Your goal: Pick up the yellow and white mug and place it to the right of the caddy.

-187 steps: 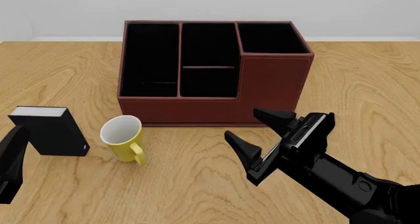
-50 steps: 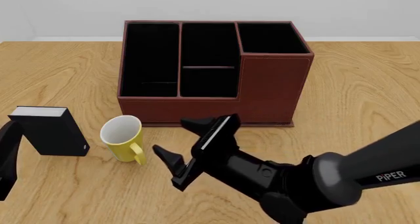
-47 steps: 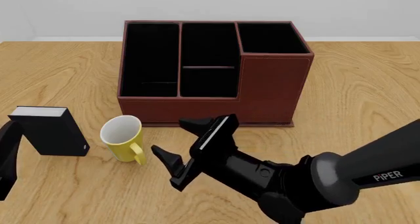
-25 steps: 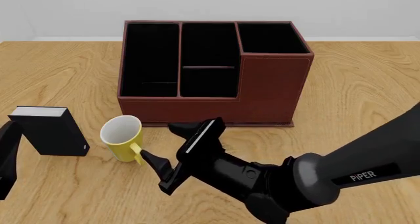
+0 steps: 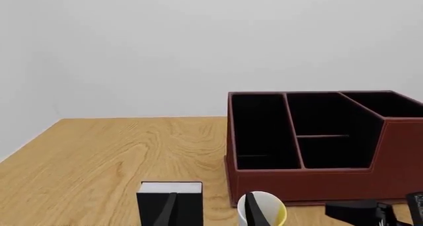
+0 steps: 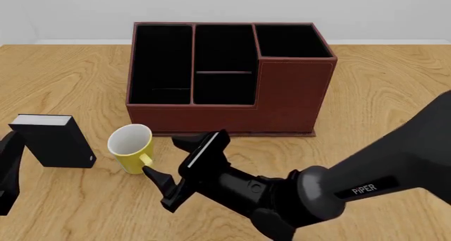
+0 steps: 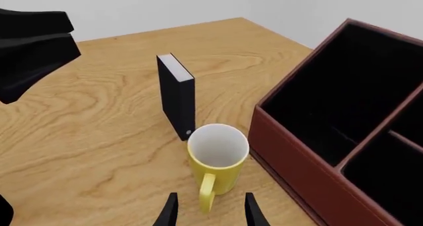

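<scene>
Since the earliest frame the right gripper [image 6: 172,159] has swept across the worktop [image 6: 394,103] from the caddy's right front corner to the yellow and white mug [image 6: 131,147], and over the last half second it has closed the remaining gap, so that its lower fingertip now sits right at the foot of the mug's handle [image 6: 147,163]. The mug has not shifted: it stands upright near the caddy [image 6: 233,72], just off its front left corner, with the small black book-like block [image 6: 53,140] to its left.

The right gripper's jaws are spread wide and hold nothing. In the right wrist view the two fingertips [image 7: 169,213] straddle the yellow handle [image 7: 207,194], which points back towards the camera, while the white interior of the mug [image 7: 218,159] lies straight ahead. The left gripper [image 5: 211,213] hangs back at the worktop's left edge; its fingers are parted and it grips nothing.

The step in hand looks like the grasp itself. To do it well, I would ease forward until the pads flank the handle loop, or the mug wall behind it, rather than just its tip, keeping the approach centred so neither finger nudges the mug sideways into the block or the caddy. Close only once both fingers are level with the handle's middle; a pinch at its outer curve may let the mug swing when lifted.
</scene>
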